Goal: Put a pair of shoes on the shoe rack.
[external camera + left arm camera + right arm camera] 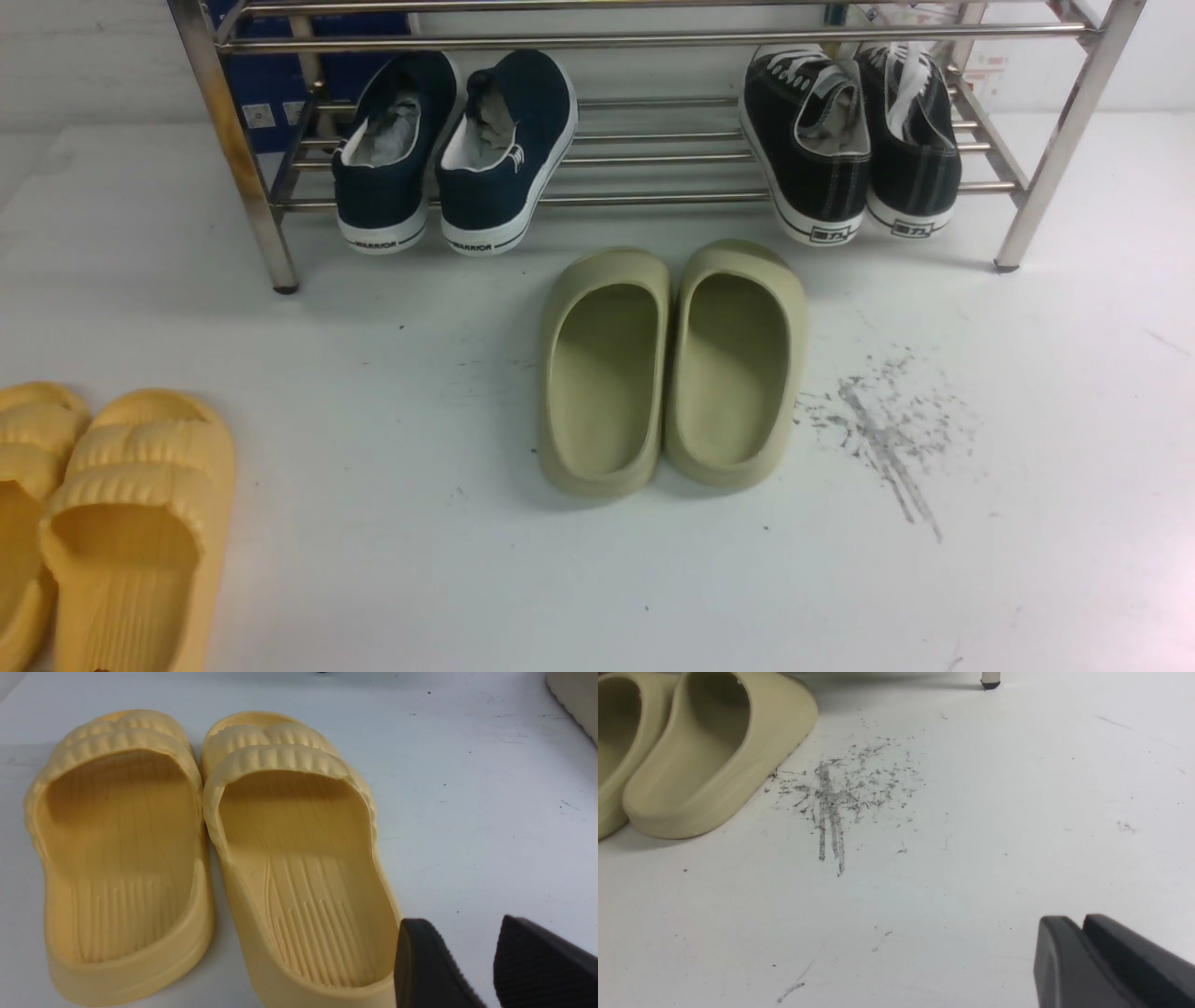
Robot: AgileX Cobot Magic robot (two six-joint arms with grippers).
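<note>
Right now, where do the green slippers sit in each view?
Front: green slippers centre, just before the shoe rack.
Left wrist: only a sliver at one corner.
Right wrist: a corner, beside the grey scuff marks.
Shared landmark: those scuff marks.

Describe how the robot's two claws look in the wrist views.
Only the fingertips show. The left claw has two black, blunt, wedge-shaped fingers with finely ribbed inner faces. The right claw has matching dark, ribbed, wedge-shaped fingers. No cables, markings or arm parts are visible.

"WARRIOR" on heels of both navy sneakers (455, 154).
</note>
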